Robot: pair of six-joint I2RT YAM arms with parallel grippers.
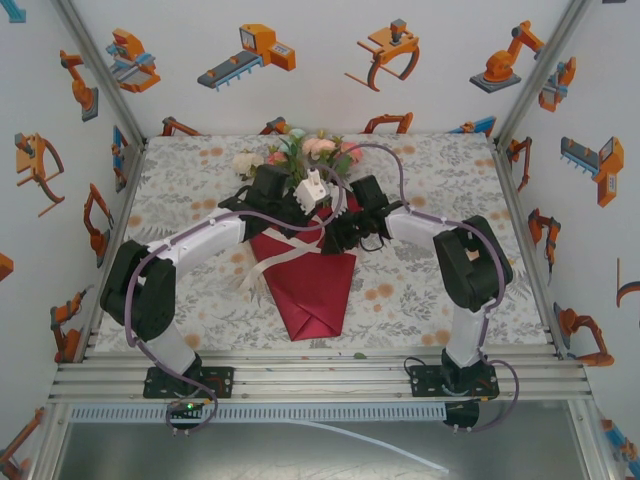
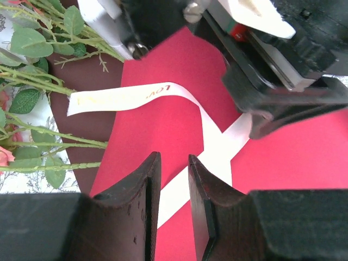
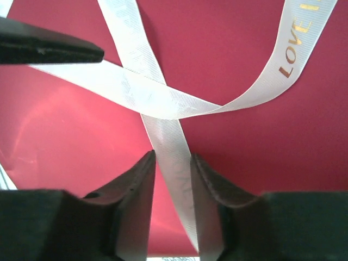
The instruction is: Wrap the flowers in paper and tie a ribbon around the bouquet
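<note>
1 paper [image 1: 305,290] cone, point nearest, folded round the stems. 1 ribbon [image 3: 163,98] crossed loosely over it, not knotted. Left gripper [image 2: 174,163], right gripper [image 3: 172,160]: jaws narrowly apart over strands, gripping nothing. Flowers [image 1: 315,150] farthest. Wrapping done, tying left.

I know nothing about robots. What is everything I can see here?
flowers: one bunch, pink, peach and white, far middle of the tablecloth
paper: one sheet, dark red, folded to a point, under the stems
ribbon: one, cream-white, gold lettering, crossed over the paper
tablecloth: one, grey-and-orange floral, under everything
wall pictures: many, orange, on white walls
left arm and right arm: two, black and white, from the near edge
left pincer: one, black, jaws slightly apart above the ribbon
right pincer: one, black, jaws slightly apart above the ribbon
</note>
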